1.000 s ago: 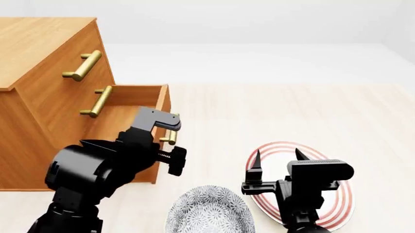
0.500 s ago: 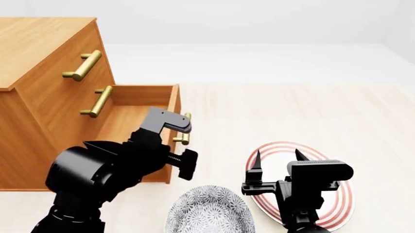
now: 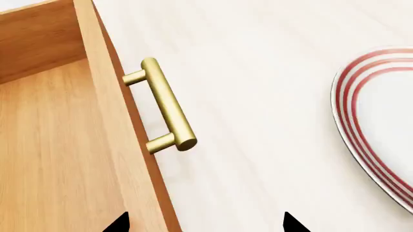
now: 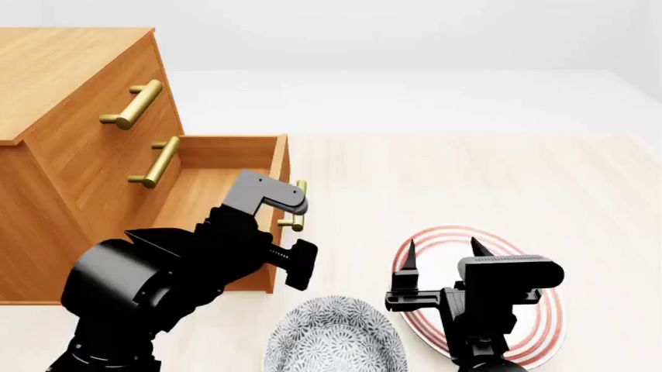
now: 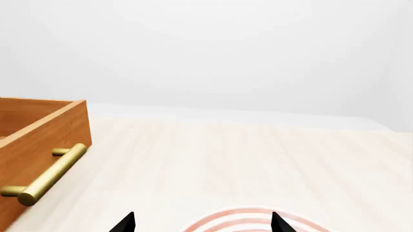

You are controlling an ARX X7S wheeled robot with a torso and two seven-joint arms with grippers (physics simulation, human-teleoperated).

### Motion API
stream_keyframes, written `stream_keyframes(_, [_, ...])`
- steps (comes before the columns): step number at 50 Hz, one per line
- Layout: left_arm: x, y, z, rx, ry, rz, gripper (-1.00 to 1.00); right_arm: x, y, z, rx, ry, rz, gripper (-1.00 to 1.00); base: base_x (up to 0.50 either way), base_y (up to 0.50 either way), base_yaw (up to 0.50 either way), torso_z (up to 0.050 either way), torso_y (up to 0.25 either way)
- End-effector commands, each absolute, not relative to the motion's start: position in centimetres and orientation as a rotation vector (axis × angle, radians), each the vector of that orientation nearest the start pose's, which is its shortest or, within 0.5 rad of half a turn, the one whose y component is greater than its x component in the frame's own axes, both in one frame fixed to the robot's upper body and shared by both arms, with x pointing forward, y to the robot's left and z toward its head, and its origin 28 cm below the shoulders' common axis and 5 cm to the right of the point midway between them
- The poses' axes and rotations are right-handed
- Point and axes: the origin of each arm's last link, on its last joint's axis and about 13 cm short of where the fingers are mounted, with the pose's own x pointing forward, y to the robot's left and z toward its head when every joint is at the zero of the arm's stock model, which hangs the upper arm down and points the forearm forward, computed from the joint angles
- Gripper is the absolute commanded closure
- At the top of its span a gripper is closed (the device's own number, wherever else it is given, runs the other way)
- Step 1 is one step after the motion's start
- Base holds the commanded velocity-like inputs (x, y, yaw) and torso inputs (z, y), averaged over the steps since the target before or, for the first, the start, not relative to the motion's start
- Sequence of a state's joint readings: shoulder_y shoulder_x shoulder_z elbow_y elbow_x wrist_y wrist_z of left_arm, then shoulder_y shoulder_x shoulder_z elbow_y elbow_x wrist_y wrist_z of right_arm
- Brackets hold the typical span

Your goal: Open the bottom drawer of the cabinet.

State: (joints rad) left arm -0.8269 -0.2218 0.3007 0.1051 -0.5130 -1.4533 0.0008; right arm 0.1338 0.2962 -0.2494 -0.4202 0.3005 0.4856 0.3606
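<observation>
Bottom drawer (image 4: pixel 207 194) pulled out of cabinet (image 4: pixel 62 116), on desk (image 4: pixel 466 178); left gripper (image 3: pixel 205 223) jaws wide apart, holding nothing, just back from brass handle (image 3: pixel 164 105); right gripper (image 4: pixel 443 256) jaws spread wide, empty, above striped plate (image 4: pixel 543 329).

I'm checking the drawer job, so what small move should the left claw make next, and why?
Probably draw the left claw straight back and away. The orange-brown wooden bottom drawer already stands pulled well out, its inside showing. The claw's tips are spread apart, and the brass bar handle lies beyond them, ungripped.
</observation>
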Motion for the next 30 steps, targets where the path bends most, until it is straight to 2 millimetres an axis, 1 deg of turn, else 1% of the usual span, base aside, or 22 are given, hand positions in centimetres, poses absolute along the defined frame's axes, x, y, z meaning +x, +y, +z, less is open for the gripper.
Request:
stream_keyframes(1, [29.1, 19.3, 18.3, 0.117, 0.468, -0.419, -1.00, 21.9, -9.7, 9.2, -0.059, 0.001, -0.010, -1.00, 0.00, 0.00, 0.00, 0.000, 0.000])
stream_keyframes(3, [28.4, 19.4, 19.1, 0.093, 0.418, -0.405, -1.00, 21.8, -9.7, 9.4, -0.060, -0.005, -0.012, -1.00, 0.00, 0.00, 0.00, 0.000, 0.000])
stream_keyframes(5, [27.1, 19.7, 20.1, 0.100, 0.352, -0.383, -1.00, 21.7, -9.7, 9.7, -0.065, -0.024, -0.022, -1.00, 0.00, 0.00, 0.00, 0.000, 0.000])
stream_keyframes(7, [26.4, 19.9, 20.7, 0.094, 0.319, -0.366, -1.00, 21.6, -9.7, 9.9, -0.071, -0.038, -0.030, -1.00, 0.00, 0.00, 0.00, 0.000, 0.000])
stream_keyframes(8, [25.5, 20.0, 21.2, 0.113, 0.260, -0.318, -1.00, 21.5, -9.6, 10.3, -0.074, -0.060, -0.036, -1.00, 0.00, 0.00, 0.00, 0.000, 0.000])
stream_keyframes(10, [24.7, 20.2, 21.4, 0.101, 0.239, -0.324, -1.00, 21.3, -9.6, 10.8, -0.084, -0.088, -0.047, -1.00, 0.00, 0.00, 0.00, 0.000, 0.000])
stream_keyframes(11, [24.2, 20.2, 21.6, 0.127, 0.189, -0.265, -1.00, 21.2, -9.5, 11.1, -0.087, -0.102, -0.047, -1.00, 0.00, 0.00, 0.00, 0.000, 0.000])
stream_keyframes(13, [23.1, 20.3, 21.7, 0.149, 0.123, -0.207, -1.00, 20.9, -9.5, 11.9, -0.096, -0.145, -0.051, -1.00, 0.00, 0.00, 0.00, 0.000, 0.000])
stream_keyframes(14, [22.4, 20.3, 21.6, 0.143, 0.107, -0.215, -1.00, 20.7, -9.5, 12.4, -0.098, -0.170, -0.054, -1.00, 0.00, 0.00, 0.00, 0.000, 0.000])
stream_keyframes(16, [21.7, 20.4, 21.4, 0.168, 0.044, -0.150, -1.00, 20.3, -9.5, 13.0, -0.096, -0.207, -0.050, -1.00, 0.00, 0.00, 0.00, 0.000, 0.000])
stream_keyframes(17, [20.9, 20.3, 21.2, 0.159, 0.024, -0.163, -1.00, 19.9, -9.5, 13.7, -0.095, -0.261, -0.052, -1.00, 0.00, 0.00, 0.00, 0.000, 0.000])
stream_keyframes(18, [20.6, 20.3, 21.2, 0.159, 0.005, -0.160, -1.00, 19.6, -9.5, 14.1, -0.092, -0.286, -0.049, -1.00, 0.00, 0.00, 0.00, 0.000, 0.000])
stream_keyframes(19, [20.1, 20.2, 21.0, 0.156, -0.018, -0.161, -1.00, 19.1, -9.5, 14.9, -0.091, -0.345, -0.052, -1.00, 0.00, 0.00, 0.00, 0.000, 0.000])
stream_keyframes(20, [20.0, 20.2, 21.0, 0.163, -0.044, -0.144, -1.00, 18.9, -9.5, 15.2, -0.093, -0.367, -0.052, -1.00, 0.00, 0.00, 0.00, 0.000, 0.000])
stream_keyframes(21, [20.0, 20.2, 21.0, 0.192, -0.102, -0.082, -1.00, 18.7, -9.5, 15.6, -0.096, -0.388, -0.049, -1.00, 0.00, 0.00, 0.00, 0.000, 0.000])
stream_keyframes(24, [19.4, 19.9, 21.2, 0.143, -0.152, -0.127, -1.00, 18.2, -9.3, 16.9, -0.121, -0.435, -0.032, -1.00, 0.00, 0.00, 0.00, 0.000, 0.000])
stream_keyframes(26, [19.3, 19.9, 21.5, 0.123, -0.197, -0.124, -1.00, 18.0, -9.2, 17.5, -0.132, -0.459, -0.019, -1.00, 0.00, 0.00, 0.00, 0.000, 0.000])
stream_keyframes(27, [19.3, 19.9, 21.5, 0.120, -0.194, -0.123, -1.00, 17.9, -9.2, 17.7, -0.135, -0.468, -0.015, -1.00, 0.00, 0.00, 0.00, 0.000, 0.000])
stream_keyframes(30, [19.2, 19.9, 21.9, 0.100, -0.270, -0.096, -1.00, 17.8, -9.1, 18.2, -0.144, -0.487, -0.003, -1.00, 0.00, 0.00, 0.00, 0.000, 0.000])
